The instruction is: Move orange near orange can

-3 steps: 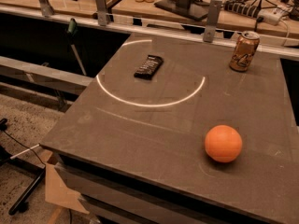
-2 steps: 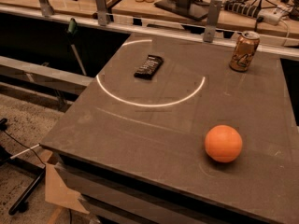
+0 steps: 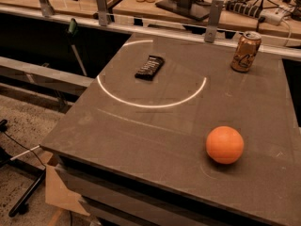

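Note:
The orange (image 3: 225, 144) is a smooth bright round fruit resting on the dark table (image 3: 141, 131), near its front right. The orange can (image 3: 245, 51), coppery with dark markings and a silver rim, stands upright at the table's far right corner, well behind the fruit. The two are apart by a wide stretch of tabletop. My gripper and arm do not show anywhere in the camera view.
A flat black snack bar (image 3: 149, 67) lies at the back left of the table, inside a bright ring of light (image 3: 150, 102). Metal posts and a rail (image 3: 214, 14) run behind the table, with cables and bottles on the bench beyond.

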Controlling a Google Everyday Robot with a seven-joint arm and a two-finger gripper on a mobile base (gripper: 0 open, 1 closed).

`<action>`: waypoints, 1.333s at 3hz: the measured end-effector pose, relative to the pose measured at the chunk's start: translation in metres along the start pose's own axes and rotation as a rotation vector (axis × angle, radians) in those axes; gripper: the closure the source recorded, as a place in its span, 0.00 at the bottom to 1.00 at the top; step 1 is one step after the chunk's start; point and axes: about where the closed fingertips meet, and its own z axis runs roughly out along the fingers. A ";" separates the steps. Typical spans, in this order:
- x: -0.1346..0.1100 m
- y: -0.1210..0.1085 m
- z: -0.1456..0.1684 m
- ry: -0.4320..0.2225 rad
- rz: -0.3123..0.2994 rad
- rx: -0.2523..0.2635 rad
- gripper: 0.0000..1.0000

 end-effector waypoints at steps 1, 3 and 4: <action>-0.001 -0.009 0.016 -0.037 0.018 0.020 0.00; -0.009 -0.024 0.077 -0.156 0.082 0.038 0.00; -0.025 -0.020 0.111 -0.208 0.078 0.010 0.00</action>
